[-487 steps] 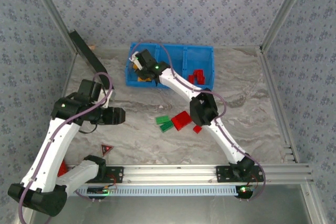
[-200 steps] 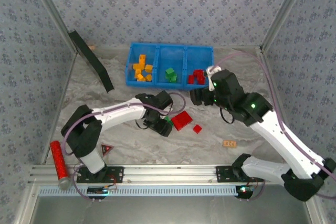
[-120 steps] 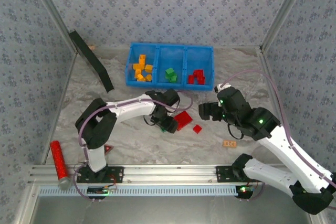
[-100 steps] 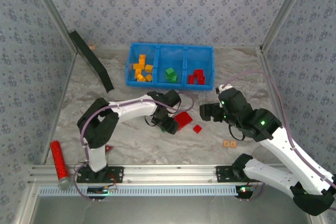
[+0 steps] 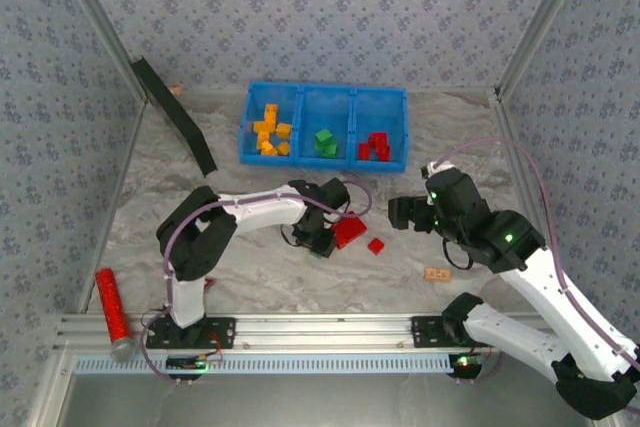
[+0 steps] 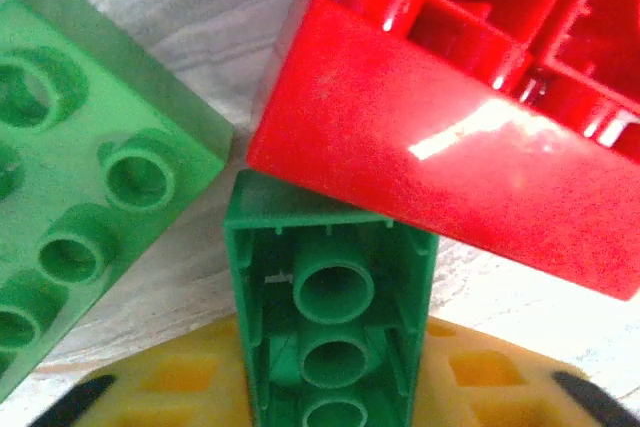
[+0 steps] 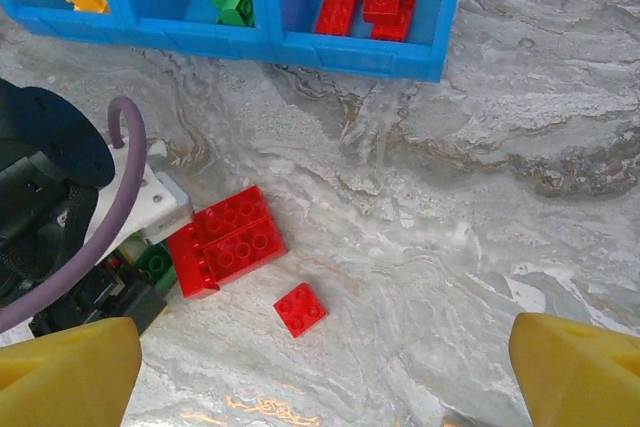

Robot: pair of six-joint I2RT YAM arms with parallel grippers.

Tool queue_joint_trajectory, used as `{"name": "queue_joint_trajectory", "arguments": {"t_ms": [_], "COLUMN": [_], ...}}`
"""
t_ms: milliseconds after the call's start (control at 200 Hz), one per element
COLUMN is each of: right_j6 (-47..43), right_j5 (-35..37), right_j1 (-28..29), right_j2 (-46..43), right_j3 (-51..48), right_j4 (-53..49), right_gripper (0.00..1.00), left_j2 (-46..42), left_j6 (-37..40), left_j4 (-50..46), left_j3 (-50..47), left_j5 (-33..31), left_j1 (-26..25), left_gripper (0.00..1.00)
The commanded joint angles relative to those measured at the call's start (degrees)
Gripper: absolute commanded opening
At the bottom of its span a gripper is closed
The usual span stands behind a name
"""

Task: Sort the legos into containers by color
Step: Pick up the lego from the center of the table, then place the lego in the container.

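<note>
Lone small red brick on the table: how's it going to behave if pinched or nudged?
Small red brick looks like hard moulded plastic: probably rigid and light. It lies flat and squat, studs up, so a nudge would likely slide it across the smooth table, not tip or roll it.

Fixed overhead camera looks down from above the near edge of the marbled grey table (image 5: 300, 282). Right wrist camera, well above the surface and tilted forward, shares with it the blue three-compartment plastic bin (image 7: 355, 55) and large red studded brick (image 7: 228, 240). Left wrist camera sits right against that brick.
</note>
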Motion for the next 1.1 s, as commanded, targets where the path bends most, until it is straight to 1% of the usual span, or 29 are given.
{"name": "queue_joint_trajectory", "arguments": {"t_ms": [0,85,215,305,420,495,600,680,785,845,925,1049,1099], "right_j6": [2.46,4.81,9.23,12.08,12.81,13.09,13.88,14.28,14.63,13.88,12.48,10.15,5.66], "right_j5": [-2.23,-4.32,-8.18,-9.25,-11.55,-13.05,-13.93,-13.96,-13.22,-12.87,-11.58,-11.50,-11.92], "right_j1": [-1.13,-2.08,-3.38,-3.82,-3.95,-3.79,-3.40,-2.69,-1.03,0.16,1.60,2.53,3.19], "right_j2": [-1.93,-2.38,-1.63,-0.66,1.81,3.91,6.88,8.30,9.72,10.67,12.00,13.34,13.91], "right_j3": [-2.83,-5.89,-10.88,-14.04,-17.41,-18.74,-19.52,-19.53,-19.11,-18.30,-16.84,-15.03,-13.79], "right_j4": [-0.81,0.45,4.09,8.02,12.93,15.40,17.74,19.10,20.70,22.04,21.49,20.79,20.99], "right_gripper": [0.98,0.98,0.98,0.98,0.97,0.97,0.96,0.95,0.91,0.88,0.87,0.86,0.86], "left_j2": [-0.02,-2.62,-7.43,-8.55,-6.59,-3.63,3.74,10.11,18.16,22.25,27.44,32.35,33.24], "left_j6": [-2.07,-2.25,-1.64,0.34,3.65,4.63,5.75,6.55,6.72,6.82,6.77,6.54,6.55], "left_j4": [-0.92,-2.55,-4.75,-6.66,-8.46,-7.95,-9.21,-10.90,-13.09,-14.56,-17.20,-19.27,-19.30], "left_j3": [-0.19,0.71,4.58,9.89,19.27,25.19,35.31,43.87,53.49,58.58,65.36,71.64,72.23], "left_j5": [0.93,0.31,0.83,1.22,-0.06,-0.70,-1.31,-2.78,-2.51,-2.80,-2.83,-2.15,-2.02], "left_j1": [-0.63,-0.18,2.54,5.52,9.68,12.43,15.26,16.60,18.29,19.01,19.87,20.47,20.59], "left_gripper": [0.27,0.22,0.21,0.21,0.21,0.21,0.21,0.21,0.20,0.20,0.21,0.22,0.23]}}
